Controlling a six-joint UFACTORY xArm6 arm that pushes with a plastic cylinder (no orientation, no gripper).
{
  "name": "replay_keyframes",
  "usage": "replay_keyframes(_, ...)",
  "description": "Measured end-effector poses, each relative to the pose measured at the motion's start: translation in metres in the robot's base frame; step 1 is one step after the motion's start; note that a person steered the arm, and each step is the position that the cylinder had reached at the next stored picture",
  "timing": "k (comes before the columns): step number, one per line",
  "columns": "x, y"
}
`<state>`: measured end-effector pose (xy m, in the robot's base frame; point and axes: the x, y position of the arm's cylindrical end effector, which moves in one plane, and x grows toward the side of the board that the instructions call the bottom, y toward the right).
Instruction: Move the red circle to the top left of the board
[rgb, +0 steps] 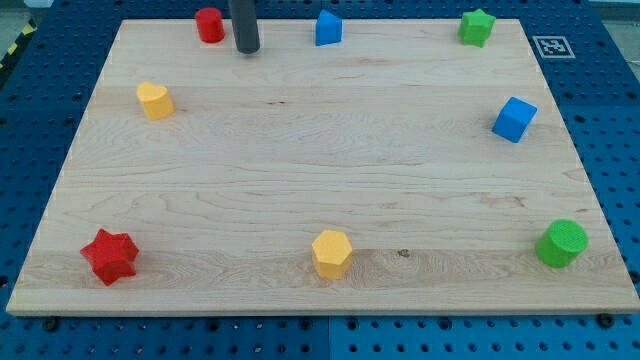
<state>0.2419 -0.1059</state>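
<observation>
The red circle (209, 24) stands near the board's top edge, left of the middle. My tip (247, 49) rests on the board just to the right of the red circle and a little below it, with a small gap between them. The rod rises out of the view's top. The board's top left corner lies further left of the red circle.
On the wooden board (320, 150): a yellow block (154, 100) at left, a red star (109, 256) at bottom left, a yellow hexagon (331, 253) at bottom middle, a green circle (561, 243) at bottom right, a blue cube (514, 119) at right, a green star (477, 27) at top right, a blue block (328, 28) at top middle.
</observation>
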Motion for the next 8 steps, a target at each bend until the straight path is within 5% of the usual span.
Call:
replay_keyframes(3,-0.041,0.000)
replay_keyframes(8,-0.041,-0.052)
